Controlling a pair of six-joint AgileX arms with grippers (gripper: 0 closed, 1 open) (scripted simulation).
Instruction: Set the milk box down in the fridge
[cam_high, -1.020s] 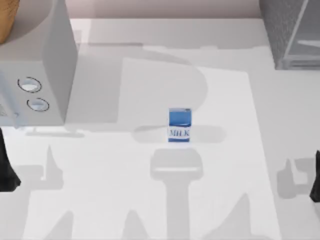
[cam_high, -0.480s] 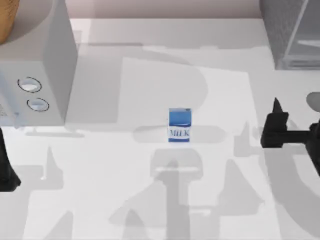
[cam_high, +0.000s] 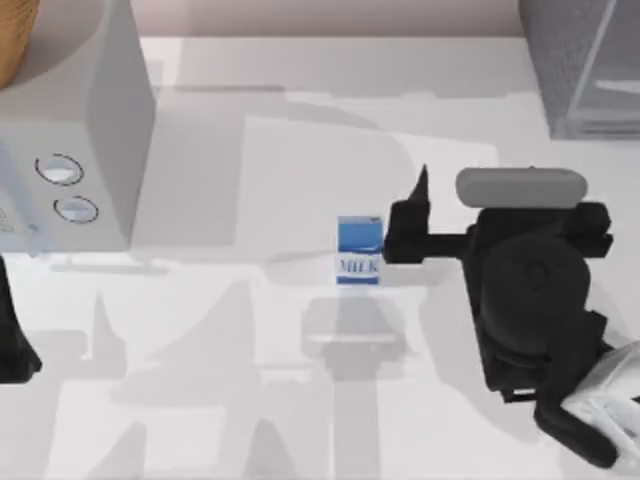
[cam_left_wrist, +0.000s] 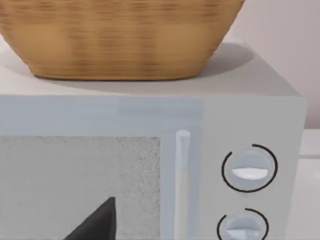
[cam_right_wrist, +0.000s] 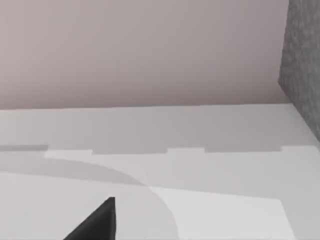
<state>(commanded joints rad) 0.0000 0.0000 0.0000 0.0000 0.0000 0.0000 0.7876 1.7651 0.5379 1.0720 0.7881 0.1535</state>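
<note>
- Milk box stands upright on the desk near the middle of the top view, blue upper part above its white lettered band, in the same spot as in both earlier top views.
- The right arm is what has changed: a second ago only a dark sliver of it showed at the right edge, half a second ago its claw was well apart from the carton, and now the right claw sits just beside the carton's right side.
- How far that claw is open I cannot tell. One pointed finger juts up past the carton's far corner, the rest is a dark block, and whether it touches the box is not clear. It has hold of nothing that I can see.
- The right wrist view looks over bare desk toward the back wall, with a dark finger tip low in the picture and a strip of the fridge at one edge.
- The fridge stands at the desk's far right corner, well apart from the carton.
- The left arm rests parked at the left edge, facing the microwave with a wicker basket on top.
- My judgement: this is the approach. The grasp, the lift and the carry to the fridge are all not yet done.
</note>
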